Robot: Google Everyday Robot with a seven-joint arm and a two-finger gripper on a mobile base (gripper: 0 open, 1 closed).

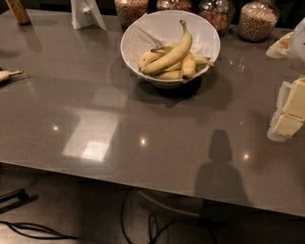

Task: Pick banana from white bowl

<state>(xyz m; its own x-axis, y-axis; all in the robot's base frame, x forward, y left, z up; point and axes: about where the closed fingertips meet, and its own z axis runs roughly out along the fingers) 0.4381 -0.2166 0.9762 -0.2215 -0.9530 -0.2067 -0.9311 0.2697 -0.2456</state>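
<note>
The white bowl (pixel 135 37) stands on the grey table at the back centre. The banana (pixel 170 54), long and gently curved with a dark-tipped stem pointing up, lies diagonally on top of several shorter yellow bananas (pixel 188 65) in the bowl. My gripper (pixel 288 114), cream-coloured, comes in from the right edge of the view. It is well to the right of the bowl and nearer to me, apart from it and holding nothing that I can see.
Several glass jars of grains (pixel 257 20) line the back edge behind the bowl. A white stand (pixel 87 13) and a brown object (pixel 19 10) are at the back left. A small banana piece (pixel 6 75) lies at the left edge. Cables (pixel 33 231) run on the floor below the table's front edge.
</note>
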